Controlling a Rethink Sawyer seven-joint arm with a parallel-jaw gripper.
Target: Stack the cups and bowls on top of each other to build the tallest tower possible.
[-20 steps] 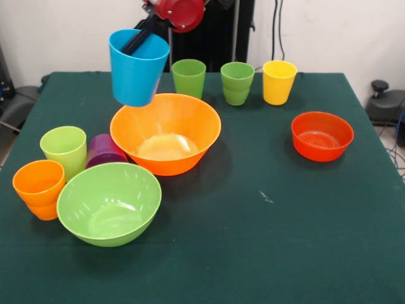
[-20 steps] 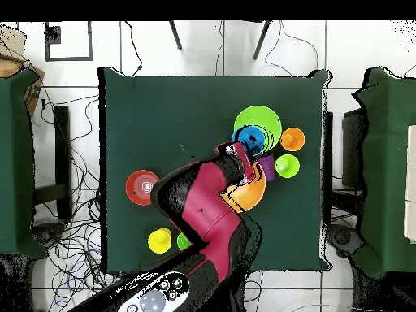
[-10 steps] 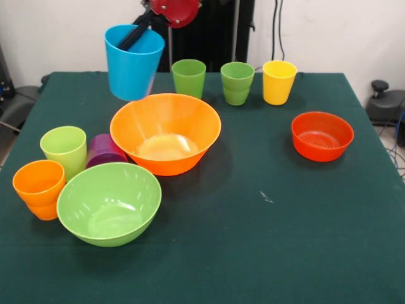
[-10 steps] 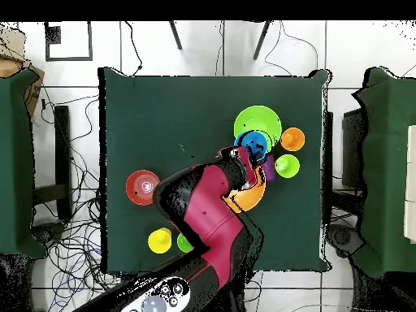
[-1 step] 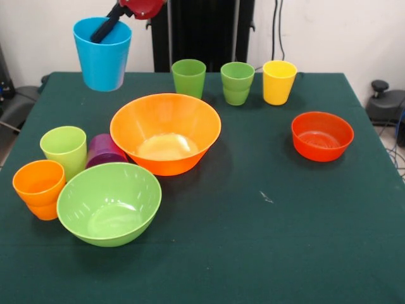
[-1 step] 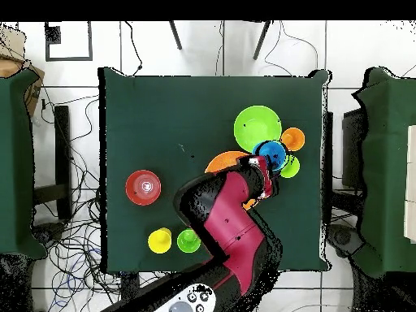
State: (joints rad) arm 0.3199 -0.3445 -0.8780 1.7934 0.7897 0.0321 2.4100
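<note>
My gripper [image 5: 102, 30] is shut on the rim of a blue cup [image 5: 101, 56], one finger inside it, and holds it high over the table's far left. Seen from above, the blue cup [image 6: 270, 153] hangs beside the lime-green bowl [image 6: 256, 126], near the orange cup [image 6: 293, 139] and lime cup [image 6: 289, 167]. On the table stand a large orange bowl [image 5: 166, 133], the lime-green bowl [image 5: 109, 202] and a small red-orange bowl [image 5: 322, 136]. A lime cup [image 5: 64, 149], a purple cup [image 5: 103, 150] and an orange cup [image 5: 39, 189] cluster at the left.
Along the far edge stand a green cup [image 5: 188, 77], a darker green cup [image 5: 237, 82] and a yellow cup [image 5: 279, 81]. My red arm [image 6: 231, 219] covers part of the orange bowl [image 6: 221, 160] from above. Dark green cloth [image 5: 272, 240] covers the table.
The gripper has carried the blue cup up and to the left in the front view, away from the orange bowl's rim toward the cups at the side.
</note>
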